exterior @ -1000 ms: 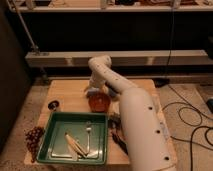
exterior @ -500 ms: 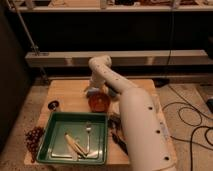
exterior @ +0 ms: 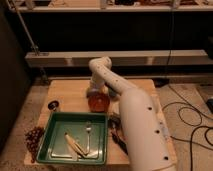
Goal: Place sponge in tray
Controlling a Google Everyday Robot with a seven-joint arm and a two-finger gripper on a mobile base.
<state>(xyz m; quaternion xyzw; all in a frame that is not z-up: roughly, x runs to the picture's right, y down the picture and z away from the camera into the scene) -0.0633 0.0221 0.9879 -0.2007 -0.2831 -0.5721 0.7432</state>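
The green tray point(exterior: 52, 150) lies at the table's front left, with a fork point(exterior: 88, 134) and a pale yellowish piece point(exterior: 75, 145) in it. My gripper point(exterior: 94, 93) reaches down at the far rim of the orange bowl point(exterior: 99, 103), just behind the tray's far right corner. A small pale bluish-grey patch, which looks like the sponge point(exterior: 90, 93), sits right at the gripper's tip and is mostly hidden by it. Whether it is held I cannot make out.
Dark red grapes point(exterior: 34, 137) lie left of the tray. A small dark round object point(exterior: 53, 105) stands by its far left corner. Dark items point(exterior: 118, 131) lie right of the tray, under my white arm point(exterior: 142, 130). Cables point(exterior: 192, 120) run over the floor to the right.
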